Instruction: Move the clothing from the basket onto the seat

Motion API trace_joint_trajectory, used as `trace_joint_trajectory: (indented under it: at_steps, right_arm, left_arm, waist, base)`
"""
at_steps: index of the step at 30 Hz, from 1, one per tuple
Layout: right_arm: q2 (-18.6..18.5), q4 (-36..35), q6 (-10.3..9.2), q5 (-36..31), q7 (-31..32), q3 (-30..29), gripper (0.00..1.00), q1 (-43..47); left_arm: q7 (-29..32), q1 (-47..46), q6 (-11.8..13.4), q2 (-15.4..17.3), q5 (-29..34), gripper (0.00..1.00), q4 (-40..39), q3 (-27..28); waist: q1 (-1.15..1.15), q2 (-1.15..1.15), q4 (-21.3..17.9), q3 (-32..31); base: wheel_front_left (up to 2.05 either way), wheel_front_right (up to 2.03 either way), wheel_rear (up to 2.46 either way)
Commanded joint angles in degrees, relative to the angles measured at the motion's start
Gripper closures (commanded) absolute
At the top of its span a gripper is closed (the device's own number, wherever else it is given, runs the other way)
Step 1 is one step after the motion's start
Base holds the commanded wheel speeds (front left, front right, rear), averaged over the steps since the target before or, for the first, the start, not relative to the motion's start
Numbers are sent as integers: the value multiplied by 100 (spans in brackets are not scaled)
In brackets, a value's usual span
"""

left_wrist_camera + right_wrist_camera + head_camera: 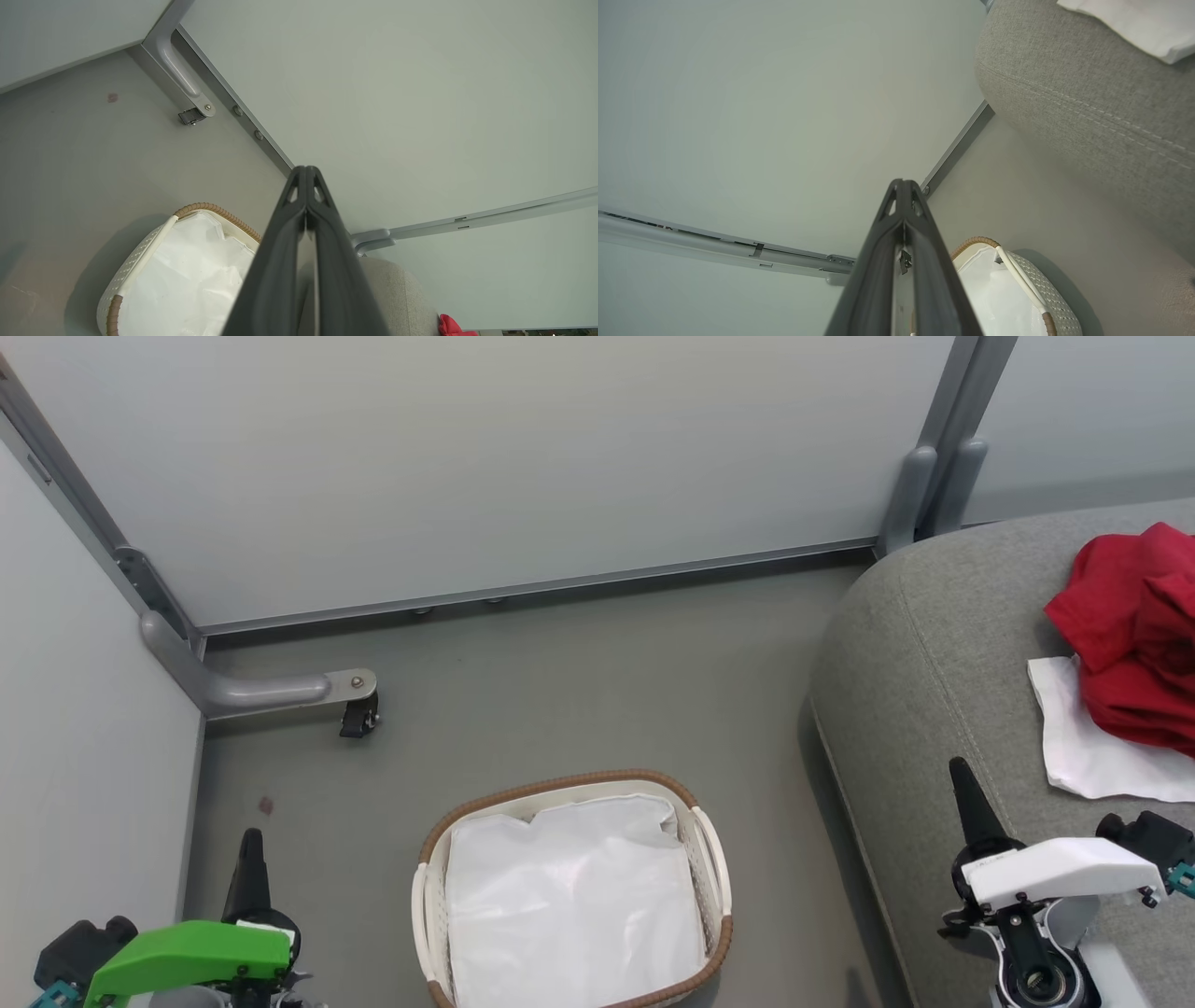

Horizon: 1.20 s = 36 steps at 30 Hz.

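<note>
Clothing (1134, 625), crumpled and red, lies heaped on the grey seat (934, 644).

- Head cam: we look steeply down from above. Floor (560, 653) mid-frame, basket (560, 777) bottom centre, seat (934, 644) right, wall (467, 476) across the top.
- Left wrist cam: we look along the left gripper (306, 170) at the wall; basket lower left, seat corner at bottom.
- Right wrist cam: along the right gripper (903, 184), same wall; seat close, upper right.
- All three share basket, seat, wall.
</note>
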Motion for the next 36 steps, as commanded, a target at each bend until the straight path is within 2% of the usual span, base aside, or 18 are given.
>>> trace_joint_trajectory:
  at_steps: [1,36]
  right_arm:
    - [-33,-83,-4,176,43,-34,100,11]
    - [-46,-286,-5,1946,519,-250,100,127]
  left_arm:
    - [38,-148,-33,43,-181,100,-89,25]
    - [508,-277,-80,54,-1963,100,-311,88]
  waist:
    - [0,0,0,-5]
    - [0,0,8,-111]
  base:
    - [0,0,0]
    - [0,0,0]
